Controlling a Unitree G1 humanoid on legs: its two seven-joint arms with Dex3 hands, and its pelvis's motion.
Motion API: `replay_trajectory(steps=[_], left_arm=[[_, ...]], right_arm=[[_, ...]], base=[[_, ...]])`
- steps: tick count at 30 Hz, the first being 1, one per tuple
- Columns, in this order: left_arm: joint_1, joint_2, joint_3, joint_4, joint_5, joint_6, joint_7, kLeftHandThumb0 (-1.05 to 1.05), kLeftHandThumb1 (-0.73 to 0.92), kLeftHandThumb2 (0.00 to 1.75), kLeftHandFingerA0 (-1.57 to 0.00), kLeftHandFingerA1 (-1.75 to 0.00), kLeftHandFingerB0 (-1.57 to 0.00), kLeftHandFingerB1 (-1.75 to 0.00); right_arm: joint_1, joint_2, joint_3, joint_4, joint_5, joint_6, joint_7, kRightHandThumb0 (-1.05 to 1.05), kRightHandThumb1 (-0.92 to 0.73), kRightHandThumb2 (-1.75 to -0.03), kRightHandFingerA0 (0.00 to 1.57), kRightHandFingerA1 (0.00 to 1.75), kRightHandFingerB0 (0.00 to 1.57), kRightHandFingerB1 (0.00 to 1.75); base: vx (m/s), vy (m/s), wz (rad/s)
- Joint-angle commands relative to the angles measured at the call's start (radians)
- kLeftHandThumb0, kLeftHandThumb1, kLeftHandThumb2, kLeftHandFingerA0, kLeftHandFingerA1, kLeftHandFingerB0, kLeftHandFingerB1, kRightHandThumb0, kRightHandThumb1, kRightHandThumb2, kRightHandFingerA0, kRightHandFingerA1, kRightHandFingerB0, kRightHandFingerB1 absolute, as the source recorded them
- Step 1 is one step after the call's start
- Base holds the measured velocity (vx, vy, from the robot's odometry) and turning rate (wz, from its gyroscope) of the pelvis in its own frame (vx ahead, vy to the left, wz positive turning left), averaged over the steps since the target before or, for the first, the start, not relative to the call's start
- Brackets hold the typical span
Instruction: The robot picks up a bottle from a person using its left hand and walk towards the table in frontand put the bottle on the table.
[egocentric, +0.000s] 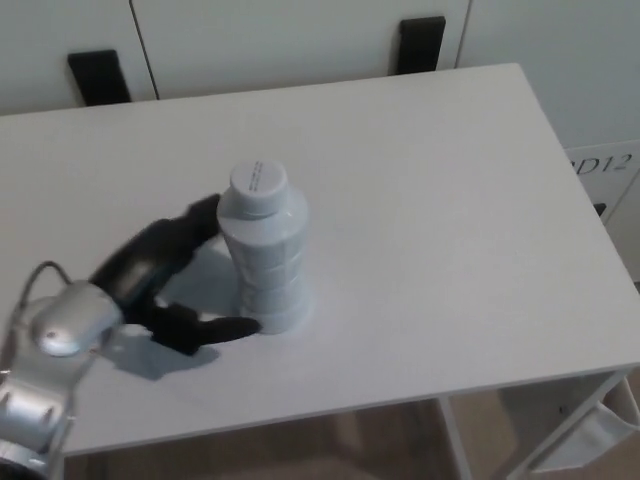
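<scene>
I see the bottle (265, 255) upright on the worktop (450, 200). Left hand (165, 285) sits beside it, fingers spread wide, holding nothing. The thumb tip possibly touches the bottle's base.

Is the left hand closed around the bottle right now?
No, the left hand lies open beside the bottle, its fingers spread apart, while the bottle stands upright on the table.
</scene>
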Motion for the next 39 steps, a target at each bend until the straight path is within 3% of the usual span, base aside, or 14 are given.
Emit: replay_trajectory(steps=[1, 3, 4, 8, 10, 13, 15, 17, 23, 24, 25, 29, 30, 39], left_arm=[[0.051, 0.072, 0.081, -0.001, -0.078, -0.015, -0.093, -1.03, 0.37, 0.52, 0.00, 0.00, 0.00, -0.22], [0.106, 0.120, 0.157, -0.001, -0.113, -0.045, -0.110, -1.05, 0.36, 0.76, 0.00, -0.10, 0.00, -0.08], [0.133, 0.131, 0.189, -0.008, -0.134, -0.053, -0.120, -1.05, 0.42, 0.55, 0.00, 0.00, 0.00, 0.00], [0.280, 0.125, 0.299, -0.088, -0.217, -0.114, -0.154, -1.03, 0.37, 0.65, 0.00, 0.00, 0.00, -0.01], [0.417, 0.106, 0.366, -0.208, -0.267, -0.131, -0.159, -1.05, 0.30, 0.74, 0.00, -0.06, 0.00, -0.11], [0.561, 0.062, 0.410, -0.339, -0.285, -0.188, -0.149, -1.05, 0.41, 0.58, 0.00, -0.31, 0.00, -0.12], [0.723, 0.009, 0.446, -0.469, -0.345, -0.237, -0.173, -1.03, 0.28, 0.72, -0.01, -0.33, 0.00, -0.26], [0.851, -0.025, 0.468, -0.550, -0.414, -0.276, -0.223, -1.05, 0.37, 0.73, 0.00, -0.59, -0.01, -0.35], [1.232, -0.096, 0.508, -0.711, -0.573, -0.389, -0.399, -0.95, 0.36, 0.53, -0.10, -0.72, -0.05, -0.65], [1.285, -0.112, 0.512, -0.687, -0.599, -0.432, -0.451, -0.92, 0.24, 0.62, -0.16, -0.72, -0.17, -0.62], [1.319, -0.118, 0.513, -0.672, -0.606, -0.456, -0.482, -0.93, 0.24, 0.49, -0.36, -0.81, -0.51, -0.55], [1.366, -0.102, 0.491, -0.550, -0.605, -0.496, -0.592, -0.94, 0.16, 0.60, -0.50, -0.55, -0.62, -0.37], [1.335, -0.100, 0.473, -0.464, -0.614, -0.503, -0.647, -0.84, 0.19, 0.57, -0.68, -0.53, -0.73, -0.41], [1.139, -0.119, 0.401, -0.050, -0.267, -0.586, -0.351, -0.64, 0.47, 0.54, -0.79, -0.71, -0.74, -0.64]], right_arm=[[0.010, -0.016, -0.005, 0.002, 0.002, 0.000, 0.006, -0.51, -0.78, -0.64, 0.66, 0.44, 0.54, 0.40], [0.017, -0.024, 0.013, -0.002, -0.017, -0.003, -0.003, -0.51, -0.79, -0.64, 0.65, 0.44, 0.54, 0.39], [0.018, -0.025, 0.015, -0.002, -0.018, -0.005, -0.005, -0.51, -0.79, -0.64, 0.67, 0.44, 0.55, 0.40], [0.023, -0.025, 0.006, 0.004, -0.005, -0.001, 0.001, -0.51, -0.78, -0.64, 0.66, 0.45, 0.56, 0.40], [0.025, -0.025, 0.004, 0.002, -0.003, -0.001, 0.012, -0.52, -0.79, -0.64, 0.63, 0.43, 0.54, 0.39], [0.026, -0.020, -0.005, 0.003, 0.005, -0.002, 0.021, -0.51, -0.79, -0.64, 0.63, 0.44, 0.54, 0.39], [0.026, -0.018, -0.007, 0.003, 0.005, 0.001, 0.014, -0.51, -0.78, -0.64, 0.63, 0.43, 0.54, 0.39], [0.030, -0.013, -0.009, 0.005, 0.006, -0.002, 0.014, -0.50, -0.78, -0.64, 0.64, 0.44, 0.54, 0.40], [0.037, -0.006, -0.002, 0.010, -0.003, -0.006, 0.016, -0.50, -0.79, -0.64, 0.63, 0.43, 0.53, 0.39], [0.033, -0.005, -0.005, 0.009, 0.000, -0.005, 0.020, -0.49, -0.79, -0.64, 0.63, 0.43, 0.54, 0.39], [0.032, -0.005, -0.009, 0.008, 0.003, -0.004, 0.021, -0.49, -0.78, -0.64, 0.64, 0.44, 0.55, 0.40], [0.033, -0.011, -0.010, 0.007, 0.000, -0.004, 0.009, -0.49, -0.78, -0.64, 0.65, 0.44, 0.54, 0.40], [0.033, -0.010, -0.010, 0.008, -0.001, -0.001, 0.010, -0.49, -0.79, -0.64, 0.63, 0.43, 0.53, 0.39], [0.022, 0.003, 0.001, 0.007, -0.010, 0.000, 0.013, -0.49, -0.79, -0.64, 0.64, 0.44, 0.54, 0.39]], base=[[-0.07, -0.128, 0.06], [-0.13, -0.141, 0.10], [-0.06, -0.224, 0.09], [-0.10, -0.319, 0.02], [-0.17, -0.349, 0.00], [-0.08, -0.186, 0.05], [-0.05, -0.051, 0.04], [-0.04, -0.017, 0.03], [-0.10, 0.112, -0.01], [-0.13, 0.114, 0.28], [0.00, 0.195, -0.25], [0.01, 0.142, 0.06], [0.04, 0.045, 0.18], [0.00, -0.044, 0.07]])
